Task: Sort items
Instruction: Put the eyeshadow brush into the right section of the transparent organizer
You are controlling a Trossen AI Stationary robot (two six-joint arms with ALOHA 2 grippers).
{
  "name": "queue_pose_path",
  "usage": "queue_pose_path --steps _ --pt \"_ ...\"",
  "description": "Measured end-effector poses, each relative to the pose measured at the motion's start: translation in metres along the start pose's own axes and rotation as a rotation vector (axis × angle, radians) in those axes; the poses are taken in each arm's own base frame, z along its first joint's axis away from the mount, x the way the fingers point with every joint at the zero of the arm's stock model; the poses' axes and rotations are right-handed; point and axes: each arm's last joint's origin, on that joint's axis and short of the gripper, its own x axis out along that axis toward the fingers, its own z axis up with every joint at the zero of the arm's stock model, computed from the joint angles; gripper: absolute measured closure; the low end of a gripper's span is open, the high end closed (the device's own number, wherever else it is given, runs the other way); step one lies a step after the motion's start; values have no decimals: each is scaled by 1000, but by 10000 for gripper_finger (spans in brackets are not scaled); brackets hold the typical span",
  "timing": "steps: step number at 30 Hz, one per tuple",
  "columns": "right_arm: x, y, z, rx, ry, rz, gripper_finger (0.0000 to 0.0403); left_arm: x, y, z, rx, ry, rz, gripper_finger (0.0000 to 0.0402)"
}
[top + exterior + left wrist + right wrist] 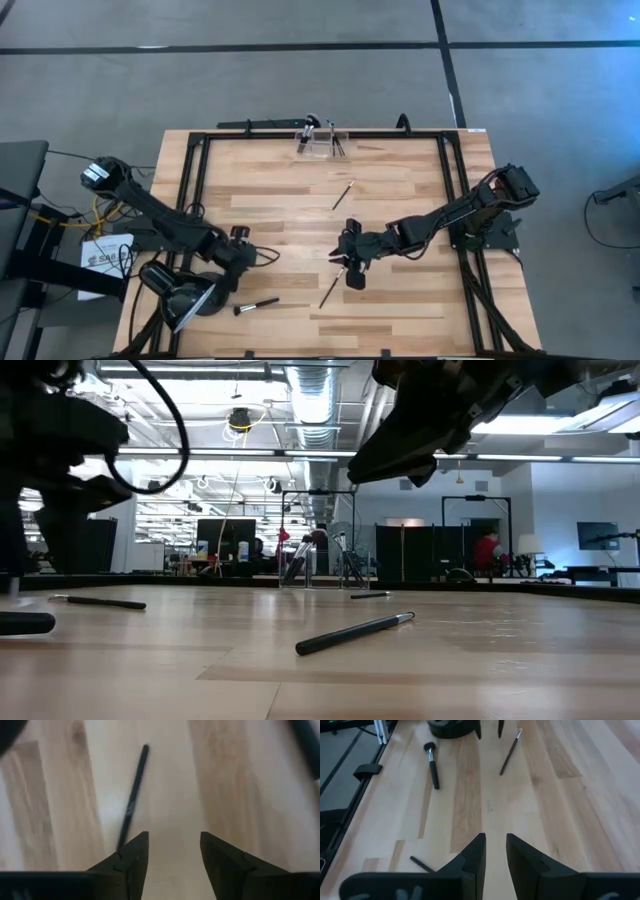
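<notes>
High view: three makeup brushes [343, 195] lie loose mid-frame, while a clear holder [320, 142] at top centre holds a few; sorting looks barely begun. Wrist views: the left gripper [172, 851] and right gripper [495, 851] gape, both empty.

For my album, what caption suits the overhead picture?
Two robot arms over a wooden table scattered with slim makeup brushes.

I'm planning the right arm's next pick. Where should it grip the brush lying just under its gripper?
Probably mid-handle, from straight above. The slim brush lies flat and diagonal on the table, clear of anything else, so the open right gripper should turn its fingers across the handle rather than along it.
</notes>
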Motion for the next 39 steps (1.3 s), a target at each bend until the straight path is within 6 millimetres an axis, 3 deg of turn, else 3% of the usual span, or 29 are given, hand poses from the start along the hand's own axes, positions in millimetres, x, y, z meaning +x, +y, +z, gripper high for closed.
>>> queue_pose_path --steps 5,13,26,39 --pt "1 -7 2 6 -9 -36 335 4 16 -2 -32 42 38 226" --pt "2 -11 3 9 -9 -44 335 19 32 -23 -98 117 35 253" --pt "2 -12 10 15 -74 -33 335 23 37 -26 -106 118 39 388" --pt "3 -25 16 70 -114 -52 335 24 37 -19 68 30 102 390"
